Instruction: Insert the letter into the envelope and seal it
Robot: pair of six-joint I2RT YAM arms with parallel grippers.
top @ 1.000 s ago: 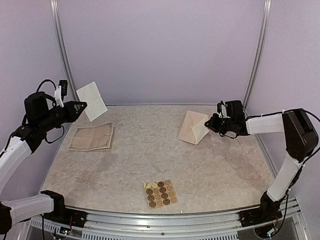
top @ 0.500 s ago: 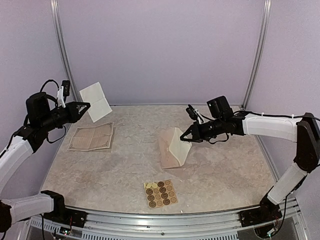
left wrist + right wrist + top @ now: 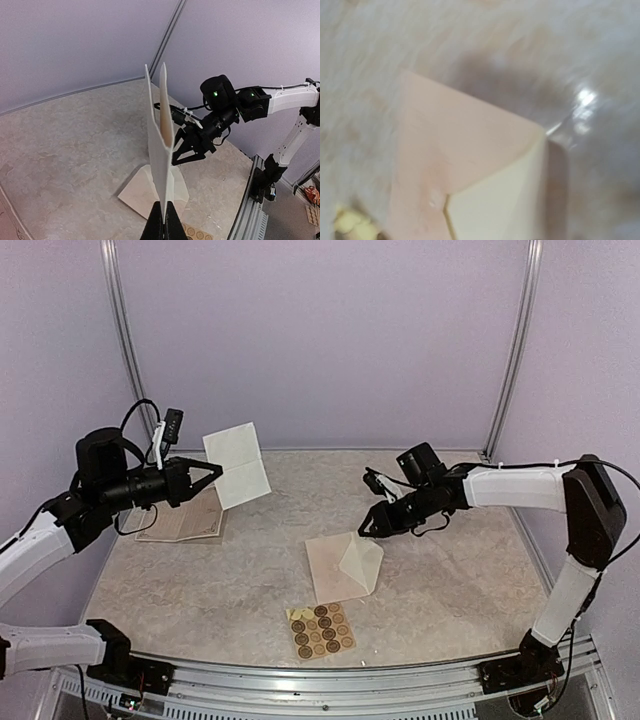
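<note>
Small pale tan paper envelope lies flat, pointed flap lifted, likely left open to receive. Right gripper hovers just beyond its flap, jaws apart, empty. Left gripper, well left of envelope, clamps folded cream paper letter edge-up, probably for insertion.

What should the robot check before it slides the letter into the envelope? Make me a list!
1. The folded cream paper letter is pinched in the left gripper jaws: ok.
2. The small pale tan paper envelope lies on the marbled table: ok.
3. Its pointed flap is lifted open: ok.
4. Pocket mouth gapes wide enough: cannot tell.
5. The right gripper is open and free to steady the envelope: ok.
6. The tan sheet of round brown stickers is clear of the envelope: cannot tell, they lie very close.
</note>
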